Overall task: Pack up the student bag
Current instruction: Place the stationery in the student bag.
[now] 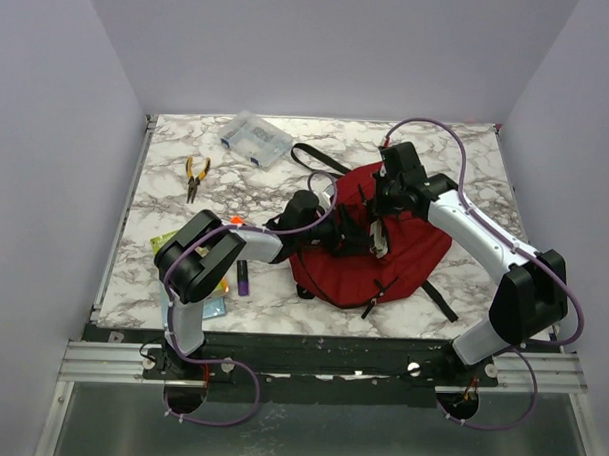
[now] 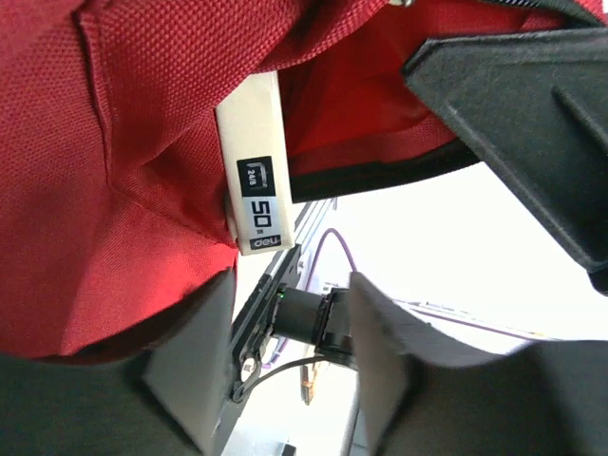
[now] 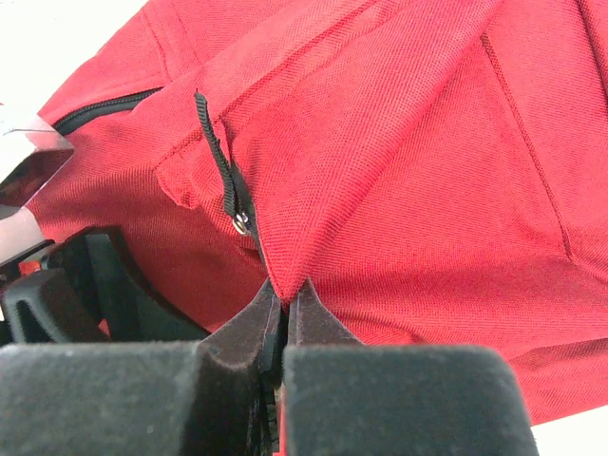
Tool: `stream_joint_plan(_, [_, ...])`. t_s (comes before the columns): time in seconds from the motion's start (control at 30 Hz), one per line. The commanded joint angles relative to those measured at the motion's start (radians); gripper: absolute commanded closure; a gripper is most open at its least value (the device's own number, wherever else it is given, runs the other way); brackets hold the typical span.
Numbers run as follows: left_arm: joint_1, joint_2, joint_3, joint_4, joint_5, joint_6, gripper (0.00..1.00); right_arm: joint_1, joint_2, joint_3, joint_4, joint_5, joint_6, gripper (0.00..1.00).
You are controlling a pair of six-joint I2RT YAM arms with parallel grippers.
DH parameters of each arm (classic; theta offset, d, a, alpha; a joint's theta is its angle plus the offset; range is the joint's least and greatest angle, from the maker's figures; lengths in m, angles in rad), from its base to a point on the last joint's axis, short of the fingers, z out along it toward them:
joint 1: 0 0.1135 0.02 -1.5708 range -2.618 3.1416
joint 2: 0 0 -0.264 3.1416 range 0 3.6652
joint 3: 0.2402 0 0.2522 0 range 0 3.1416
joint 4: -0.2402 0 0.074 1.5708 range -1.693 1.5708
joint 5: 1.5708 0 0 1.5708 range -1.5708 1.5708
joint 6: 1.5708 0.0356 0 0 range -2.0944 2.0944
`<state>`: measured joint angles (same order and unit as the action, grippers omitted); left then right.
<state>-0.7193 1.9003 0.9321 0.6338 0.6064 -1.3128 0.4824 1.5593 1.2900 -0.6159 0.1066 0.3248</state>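
Step in hand: loading the bag (image 1: 403, 261). One item is going in while the mouth is held up.

Right end effector (image 3: 285, 309): clenched on a fold of the bag's red cloth, jaws pressed together with the fabric pinched between them. Zip pull (image 3: 228, 185) hangs just above the pinch. From the top view this arm lifts the far edge of the bag, making the opening.

Left end effector (image 2: 290, 313): at the bag's left side, pointed into the opening. Jaws stand apart with nothing clamped between them, so released. White pack (image 2: 255, 161) with a black label sits just beyond the fingertips, upright against the red lining and partly inside the mouth. Can't tell whether its lower end touches the left-hand finger.

Bag position: middle of the counter (image 1: 282, 307), right of centre, flat apart from the raised edge. Both end effectors are at it, left one at the mouth and right one on the cloth.

Next move, as I judge it: close the left jaws and push the pack deeper into the bag, right grip unchanged so the mouth doesn't collapse. Then fetch another item; marker (image 1: 243, 278) and pliers (image 1: 195, 176) lie on the counter to the left, well apart from the bag. The pack looks only part-way in and may need a nudge deeper.
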Motion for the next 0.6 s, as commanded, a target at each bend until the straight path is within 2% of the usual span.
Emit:
stream_joint_plan(0.0, [0.003,-0.014,-0.002,-0.022,-0.012,0.045,0.53,-0.007,-0.048,0.025,0.015,-0.024,0.003,1.00])
stream_joint_plan(0.37, [-0.032,0.079,0.108,-0.041,0.005,0.052,0.50,-0.008,-0.053,0.015,0.024,-0.056,0.004,0.99])
stream_joint_plan(0.5, [-0.032,0.112,0.131,-0.059,-0.009,0.039,0.56,-0.007,-0.056,0.018,0.022,-0.061,0.003,0.99])
stream_joint_plan(0.57, [-0.037,0.110,0.125,-0.065,-0.020,0.038,0.55,-0.008,-0.057,0.023,0.015,-0.059,0.001,0.99])
